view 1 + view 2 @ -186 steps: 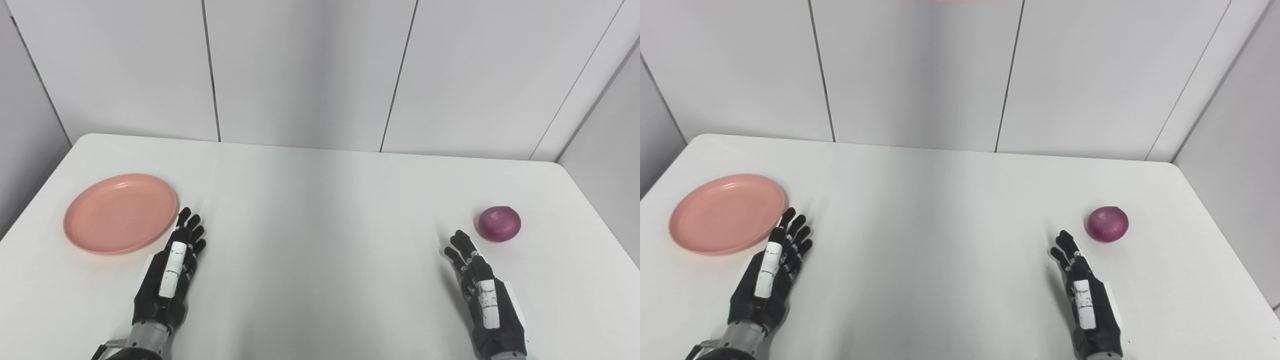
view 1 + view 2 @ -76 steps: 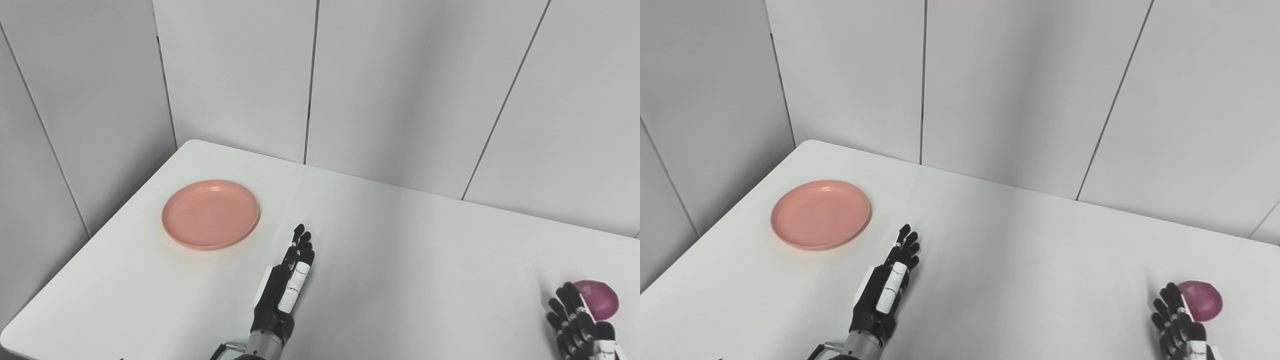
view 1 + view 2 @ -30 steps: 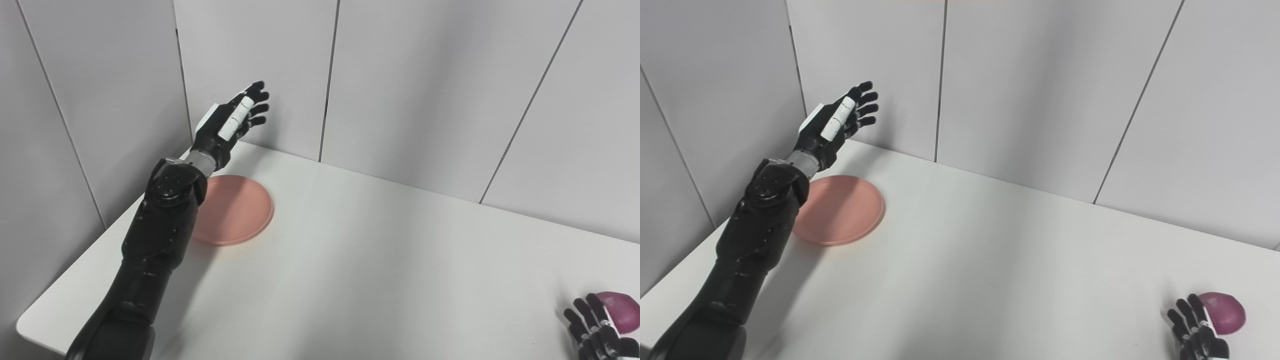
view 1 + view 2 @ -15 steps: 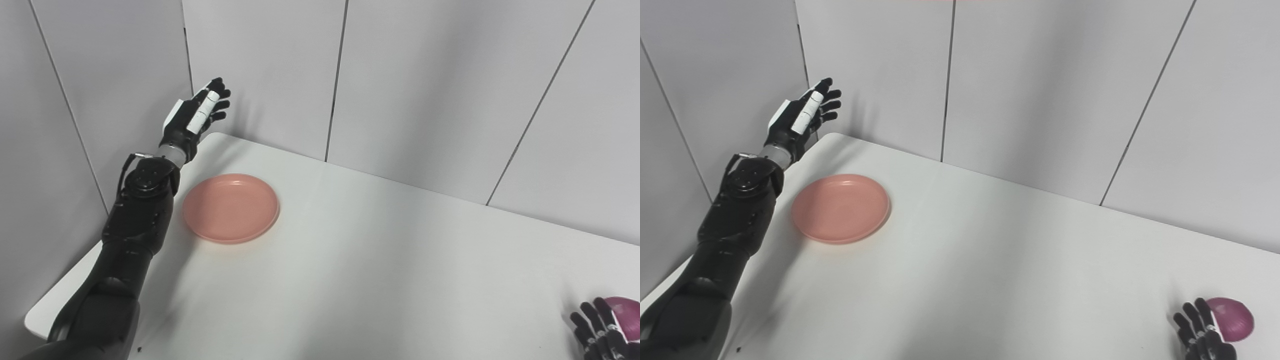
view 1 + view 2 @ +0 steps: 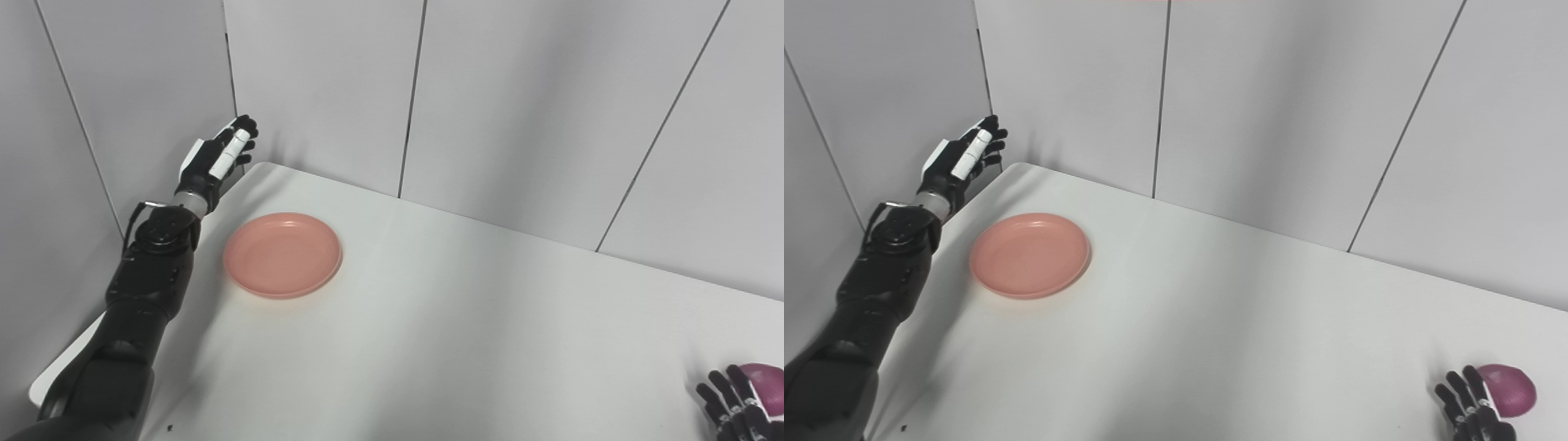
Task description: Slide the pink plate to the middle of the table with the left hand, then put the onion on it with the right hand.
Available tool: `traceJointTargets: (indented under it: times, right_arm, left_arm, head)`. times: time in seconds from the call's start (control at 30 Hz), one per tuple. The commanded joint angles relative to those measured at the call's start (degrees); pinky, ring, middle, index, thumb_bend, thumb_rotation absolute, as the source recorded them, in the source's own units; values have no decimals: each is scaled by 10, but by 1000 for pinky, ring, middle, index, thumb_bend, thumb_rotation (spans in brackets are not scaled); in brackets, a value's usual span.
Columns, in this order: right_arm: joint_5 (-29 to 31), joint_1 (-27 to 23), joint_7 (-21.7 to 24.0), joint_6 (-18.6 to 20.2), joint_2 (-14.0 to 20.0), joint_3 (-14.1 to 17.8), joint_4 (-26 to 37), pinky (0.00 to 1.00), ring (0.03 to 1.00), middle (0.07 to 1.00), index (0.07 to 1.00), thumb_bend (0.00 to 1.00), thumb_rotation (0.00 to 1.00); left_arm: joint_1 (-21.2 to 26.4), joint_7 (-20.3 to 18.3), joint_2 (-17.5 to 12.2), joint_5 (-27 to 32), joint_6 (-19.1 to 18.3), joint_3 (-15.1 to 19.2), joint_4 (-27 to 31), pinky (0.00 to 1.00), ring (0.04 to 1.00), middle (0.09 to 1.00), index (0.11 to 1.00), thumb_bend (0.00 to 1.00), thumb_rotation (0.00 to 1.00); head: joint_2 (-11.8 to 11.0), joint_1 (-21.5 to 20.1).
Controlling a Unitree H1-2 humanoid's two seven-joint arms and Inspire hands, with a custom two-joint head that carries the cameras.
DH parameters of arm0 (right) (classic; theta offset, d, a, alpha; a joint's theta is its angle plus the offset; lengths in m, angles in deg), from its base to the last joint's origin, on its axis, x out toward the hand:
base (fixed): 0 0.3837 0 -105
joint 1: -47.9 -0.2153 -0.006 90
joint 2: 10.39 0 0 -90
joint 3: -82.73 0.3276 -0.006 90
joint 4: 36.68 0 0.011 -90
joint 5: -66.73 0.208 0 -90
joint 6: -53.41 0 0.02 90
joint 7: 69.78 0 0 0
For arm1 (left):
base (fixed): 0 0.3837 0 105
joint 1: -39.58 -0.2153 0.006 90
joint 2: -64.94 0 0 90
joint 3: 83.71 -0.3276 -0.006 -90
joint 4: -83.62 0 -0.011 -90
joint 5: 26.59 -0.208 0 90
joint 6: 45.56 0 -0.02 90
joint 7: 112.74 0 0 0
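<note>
While the plate [image 5: 282, 254] lies flat and holds nothing, it sits on the left part of the counter [image 5: 465, 343], near the far left corner and well short of the middle. The left hand [image 5: 215, 158] is raised in the air past the counter's left edge, up beside that far corner and close to the wall panels [image 5: 318, 79]; its fingers are stretched out and a little apart, and it grips nothing. It is apart from the plate, behind it and to its left, with the dark arm [image 5: 147, 275] running down along the counter's left edge to the bottom of the view.

The counter is white and smooth, with rounded corners, and grey-white panels with dark seams stand behind it and to the left.

At the bottom right corner the right hand [image 5: 1470, 407] rests low by the counter, only its fingers showing, straight and slightly spread, closed on nothing. The onion [image 5: 1511, 391], purple, lies on the counter just beside those fingers, on their right; whether they touch it is unclear. Open counter lies between plate and onion.
</note>
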Motion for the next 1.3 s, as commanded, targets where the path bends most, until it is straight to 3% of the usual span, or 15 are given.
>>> traceJointTargets:
  times: [0.0, 0.2, 0.63, 1.1, 1.27]
  right_arm:
    - [3, 47, -3, 0, -23, -9, -44, 1000, 918, 939, 976, 901, 1000]
    - [3, 52, -4, 6, -21, -9, -33, 1000, 898, 930, 966, 899, 1000]
    - [7, 53, -3, 12, -19, -10, -29, 1000, 883, 913, 946, 925, 1000]
    - [7, 53, -3, 15, -18, -10, -26, 979, 862, 901, 930, 950, 1000]
    - [7, 53, -4, 12, -19, -10, -27, 984, 868, 908, 937, 960, 1000]
  left_arm:
    - [6, -11, -24, 4, 33, 3, -6, 881, 906, 904, 924, 890, 825]
    - [-5, -17, -28, 3, 78, 2, -70, 808, 847, 856, 893, 950, 802]
    - [-21, -35, -25, 17, 102, 5, -117, 776, 818, 827, 885, 934, 814]
    - [-39, -51, -1, 40, 127, 3, -148, 751, 798, 812, 874, 952, 786]
    - [-51, -50, 12, 46, 117, 0, -116, 747, 808, 818, 862, 947, 792]
  head:
    - [1, 1]
    - [7, 1]
    - [13, -2]
    - [17, -2]
    - [18, -3]
